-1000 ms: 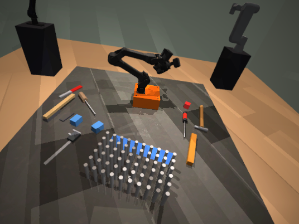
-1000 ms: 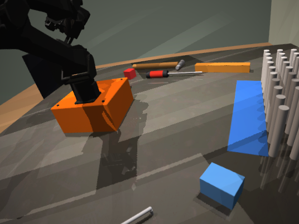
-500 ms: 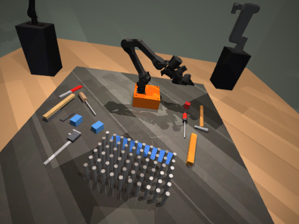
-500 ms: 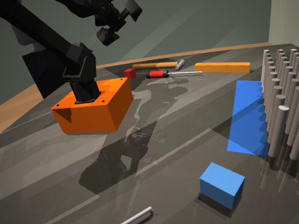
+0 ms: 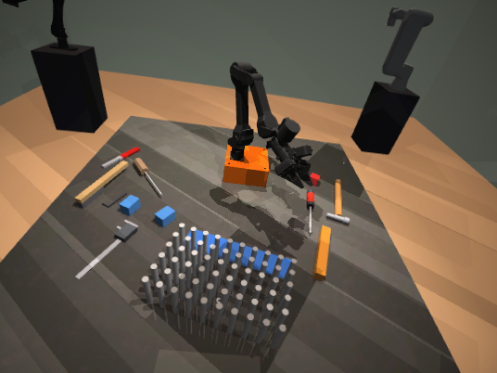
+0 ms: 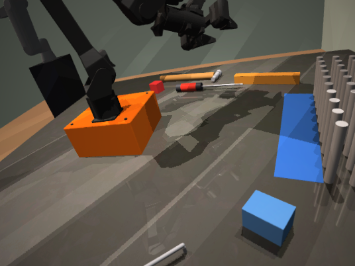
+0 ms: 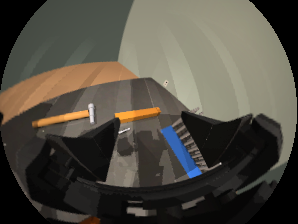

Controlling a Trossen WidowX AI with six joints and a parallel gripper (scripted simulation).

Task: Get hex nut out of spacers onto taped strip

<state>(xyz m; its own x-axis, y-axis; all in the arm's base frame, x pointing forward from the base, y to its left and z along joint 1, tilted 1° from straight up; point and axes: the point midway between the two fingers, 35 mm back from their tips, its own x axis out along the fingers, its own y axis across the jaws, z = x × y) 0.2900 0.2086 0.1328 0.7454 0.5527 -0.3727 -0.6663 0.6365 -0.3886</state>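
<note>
The pincer (image 5: 303,178) (image 6: 228,34) (image 7: 150,116) is hovering, fingers apart and empty, above the counter (image 5: 195,153) (image 6: 205,198) (image 7: 145,92); two blue blocks (image 5: 130,204) (image 6: 268,216) are sitting left of the spacers (image 5: 219,312) (image 6: 335,152) (image 7: 192,145).

Top high, facing base; exterior low, sideways; both share spacers.

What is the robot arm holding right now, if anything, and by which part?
Nothing is held: the black gripper's jaws stand wide apart with nothing between them.
</note>
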